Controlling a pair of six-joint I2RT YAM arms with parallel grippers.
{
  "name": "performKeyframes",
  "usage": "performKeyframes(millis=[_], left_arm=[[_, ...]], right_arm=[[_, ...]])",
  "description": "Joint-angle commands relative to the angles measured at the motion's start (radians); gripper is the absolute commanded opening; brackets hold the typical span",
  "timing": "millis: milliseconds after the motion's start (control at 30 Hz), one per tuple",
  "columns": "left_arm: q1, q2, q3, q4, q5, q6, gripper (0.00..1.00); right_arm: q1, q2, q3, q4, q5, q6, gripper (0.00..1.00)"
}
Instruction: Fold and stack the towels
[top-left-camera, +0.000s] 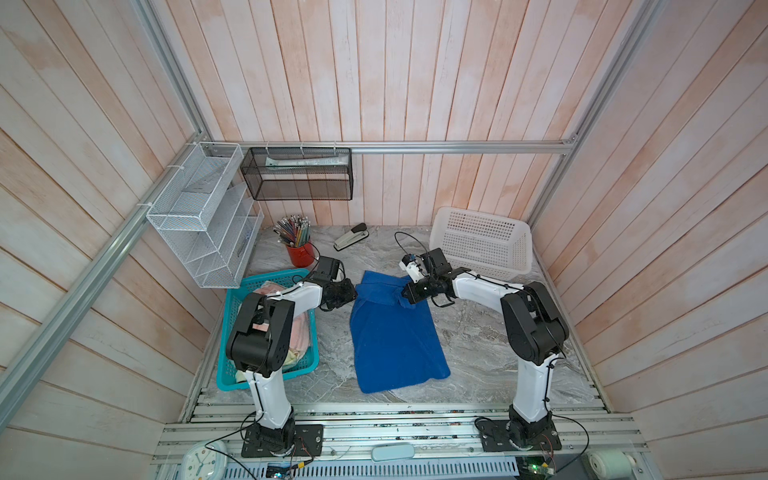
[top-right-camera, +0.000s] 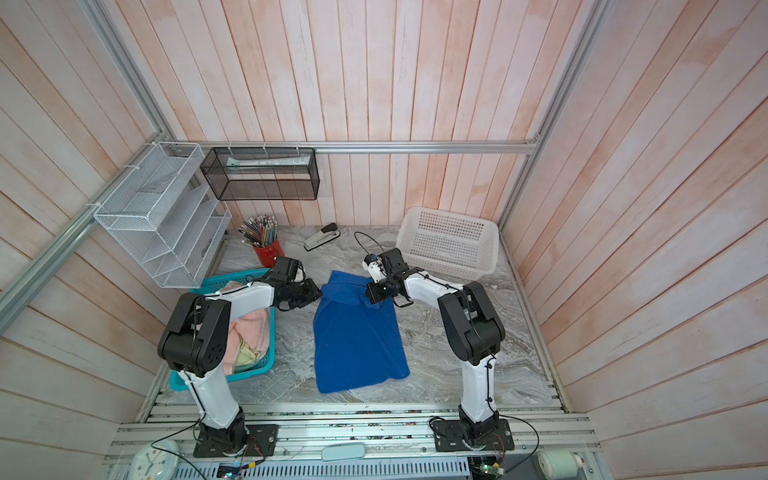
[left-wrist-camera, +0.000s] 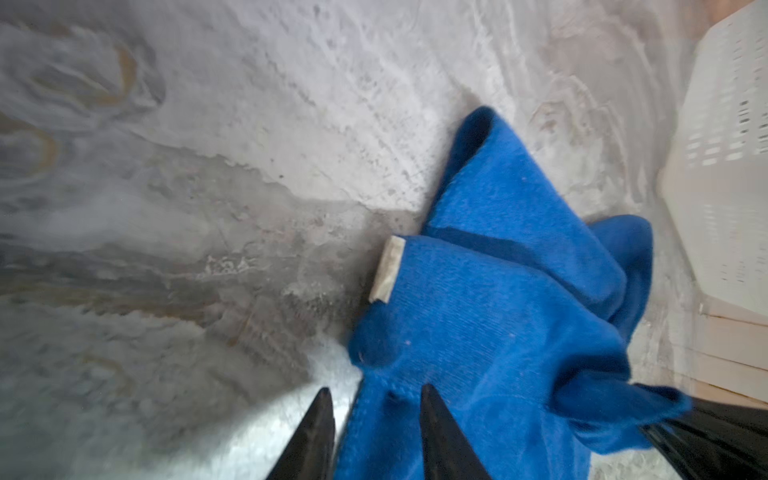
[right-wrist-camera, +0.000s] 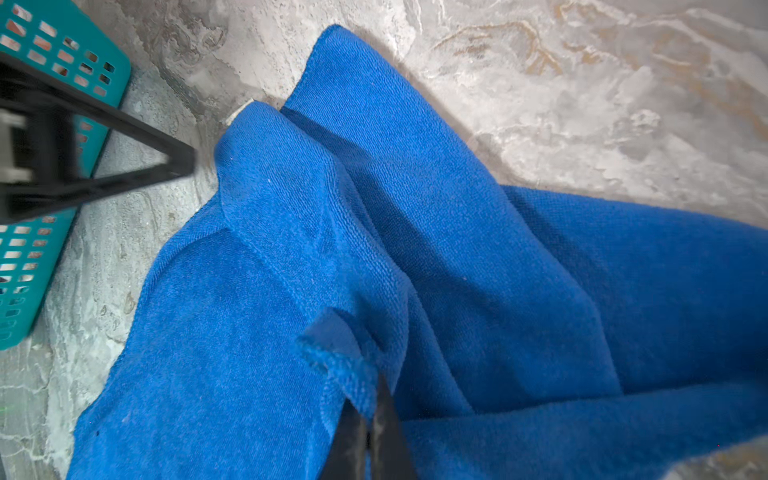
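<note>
- Grey marbled desk (top-left-camera: 478, 345), walled by pale pink planks (top-left-camera: 415, 83), carries the royal blue towel (top-left-camera: 395, 332) lying at its middle.
- Right hand (right-wrist-camera: 376, 399) pinches a fold at the towel's far corner.
- Left hand (left-wrist-camera: 374, 390), fingers spread, straddles the towel's edge.

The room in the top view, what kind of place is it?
Probably a robot practice booth dressed like a home desk: robot arms bolted to a metal rail, a blue towel on the marble table, a pencil cup and stapler.
</note>
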Motion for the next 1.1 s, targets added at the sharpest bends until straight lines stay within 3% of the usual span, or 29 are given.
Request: performKeyframes(millis=[0, 400, 600, 867, 1067], left_arm=[[0.014, 0.033, 0.046, 0.031, 0.070, 0.013, 0.38], [0.030, 0.091, 0.050, 0.109, 0.154, -0.023, 0.39], [0.041, 0.027, 0.041, 0.112, 0.143, -0.007, 0.00], [0.084, -0.127, 0.229, -0.065, 0.084, 0.079, 0.00], [0.106, -0.163, 0.393, -0.140, 0.052, 0.117, 0.00]], right_arm=[[0.003, -0.046, -0.013, 0.005, 0.016, 0.010, 0.00], [0.003, -0.042, 0.012, -0.022, 0.028, 0.001, 0.00], [-0.001, -0.064, 0.061, -0.079, 0.060, -0.023, 0.00], [-0.089, -0.098, 0.278, -0.235, 0.108, -0.062, 0.00], [-0.155, -0.095, 0.407, -0.264, 0.116, -0.086, 0.00]])
